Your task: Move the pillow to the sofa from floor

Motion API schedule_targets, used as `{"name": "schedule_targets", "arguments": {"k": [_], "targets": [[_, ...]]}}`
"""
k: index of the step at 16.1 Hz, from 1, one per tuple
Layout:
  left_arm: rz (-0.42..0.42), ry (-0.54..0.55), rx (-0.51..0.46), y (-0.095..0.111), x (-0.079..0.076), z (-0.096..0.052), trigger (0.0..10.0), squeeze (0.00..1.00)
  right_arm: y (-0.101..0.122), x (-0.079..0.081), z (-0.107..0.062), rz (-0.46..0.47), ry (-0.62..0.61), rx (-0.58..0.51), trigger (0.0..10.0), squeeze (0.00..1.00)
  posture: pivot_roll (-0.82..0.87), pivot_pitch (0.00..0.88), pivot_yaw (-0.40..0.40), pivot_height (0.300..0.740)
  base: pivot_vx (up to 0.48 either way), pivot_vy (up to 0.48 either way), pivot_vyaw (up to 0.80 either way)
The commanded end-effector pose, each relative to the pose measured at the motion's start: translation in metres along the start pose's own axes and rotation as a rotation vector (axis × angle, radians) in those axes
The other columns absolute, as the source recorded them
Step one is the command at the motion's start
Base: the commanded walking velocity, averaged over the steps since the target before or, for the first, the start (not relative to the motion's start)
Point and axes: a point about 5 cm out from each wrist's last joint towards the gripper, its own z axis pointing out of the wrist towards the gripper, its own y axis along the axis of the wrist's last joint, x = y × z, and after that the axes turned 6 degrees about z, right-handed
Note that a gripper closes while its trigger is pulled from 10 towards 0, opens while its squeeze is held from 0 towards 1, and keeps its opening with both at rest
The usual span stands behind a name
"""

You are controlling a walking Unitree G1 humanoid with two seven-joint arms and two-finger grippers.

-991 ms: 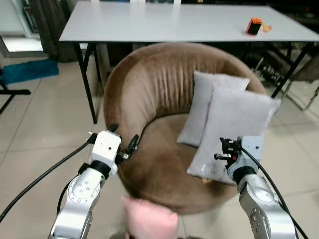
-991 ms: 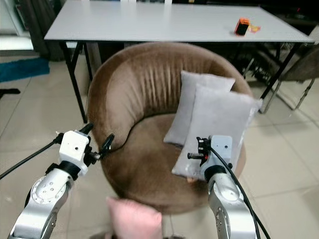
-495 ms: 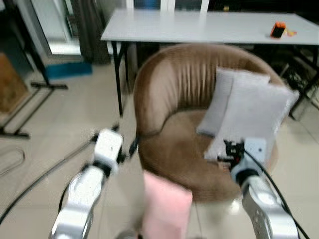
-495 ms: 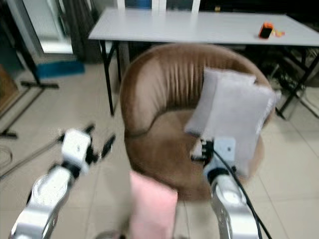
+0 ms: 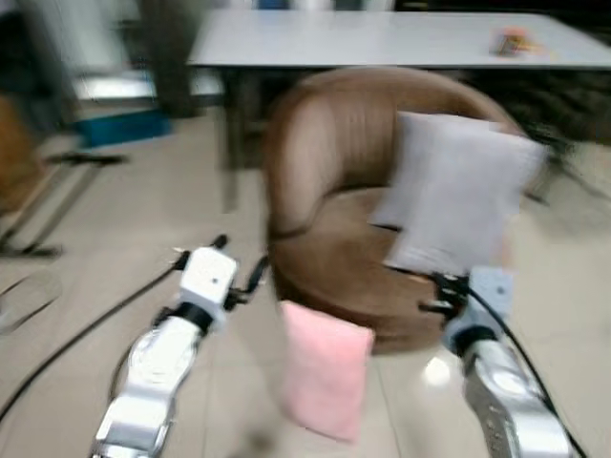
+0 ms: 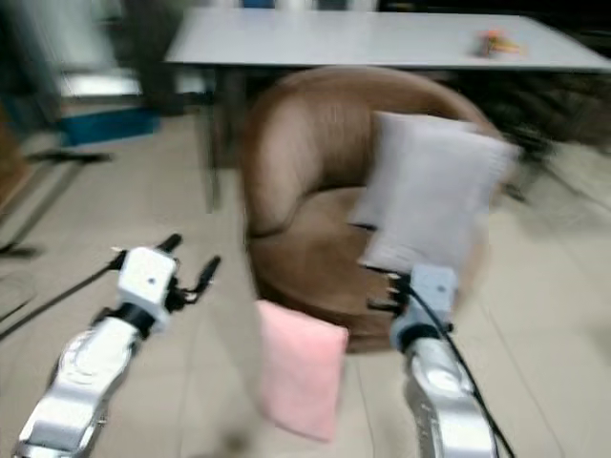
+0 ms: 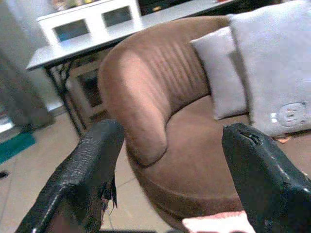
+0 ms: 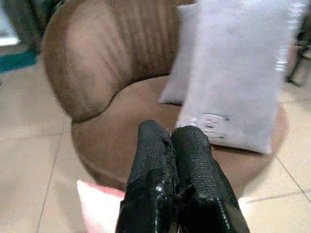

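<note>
1. The left gripper point(image 5: 239, 282) hangs in the air beside the sofa's near flank, its two black fingers point(image 7: 92, 170) spread wide with nothing between them.
2. The right gripper point(image 5: 434, 293) sits level with the sofa's front edge, its fingers point(image 8: 170, 170) pressed together and holding nothing.
3. The pink pillow point(image 5: 323, 380) stands on the tiled floor point(image 5: 115, 248), between the two arms, leaning against or just beside the front of the brown sofa point(image 5: 325, 258); the head views are blurred, so I cannot tell whether they touch.
4. Two grey cushions point(image 5: 458, 196) already fill the right of the seat, so the bare left part looks the better landing spot.
5. To do this step well, I judge the robot should settle first so the view sharpens, then bend and bring the open left gripper down over the pillow's top edge.
6. A soft pillow sags, so bite deep into the corner, not the seam.
</note>
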Motion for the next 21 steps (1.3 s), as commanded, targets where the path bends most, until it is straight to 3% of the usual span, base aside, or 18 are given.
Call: {"name": "schedule_targets", "arguments": {"k": [1, 6, 8, 9, 11, 14, 16, 21], "targets": [[-0.007, -0.033, -0.023, 0.006, -0.008, 0.005, 10.0, 0.0, 0.003, -0.013, 0.0, -0.018, -0.058, -0.007, 10.0, 0.0, -0.02, 0.0, -0.003, 0.74, 0.356, 0.0, -0.79], [-0.006, -0.04, -0.026, 0.006, -0.008, 0.008, 10.0, 0.0, 0.004, -0.016, 0.0, -0.021, -0.088, -0.015, 10.0, 0.0, -0.03, 0.0, 0.009, 0.74, 0.293, 0.0, -0.76], [-0.024, -0.033, -0.031, 0.005, -0.007, 0.007, 10.0, 0.0, 0.005, -0.005, -0.002, -0.001, 0.011, -0.016, 10.0, 0.0, -0.03, 0.0, 0.009, 0.74, 0.0, 0.0, 0.0], [-0.019, -0.036, -0.024, 0.004, -0.005, 0.004, 10.0, 0.0, 0.002, 0.008, -0.004, -0.026, 0.146, 0.023, 10.0, 0.0, -0.03, 0.0, 0.009, 0.74, 0.0, 0.0, 0.8], [-0.027, -0.022, -0.023, 0.004, -0.004, 0.002, 10.0, 0.0, 0.0, 0.014, -0.006, -0.062, 0.22, 0.038, 10.0, 0.0, -0.03, 0.0, 0.009, 0.74, 0.0, 0.0, 0.8], [-0.003, 0.01, -0.011, 0.003, -0.001, 0.002, 10.0, 0.0, 0.001, 0.009, -0.003, -0.057, 0.154, 0.022, 10.0, 0.0, -0.02, 0.0, 0.003, 0.74, 0.0, 0.0, 0.8], [-0.01, 0.019, -0.016, 0.003, 0.001, 0.003, 10.0, 0.0, 0.003, 0.004, 0.001, -0.021, 0.093, 0.008, 10.0, 0.0, -0.02, 0.0, -0.003, 0.74, 0.142, 0.0, 0.0], [-0.022, 0.028, -0.016, 0.004, 0.005, 0.002, 10.0, 0.0, 0.005, 0.006, 0.004, -0.024, 0.083, -0.008, 10.0, 0.0, -0.01, 0.0, -0.003, 0.74, 0.358, 0.0, 0.0]]}}
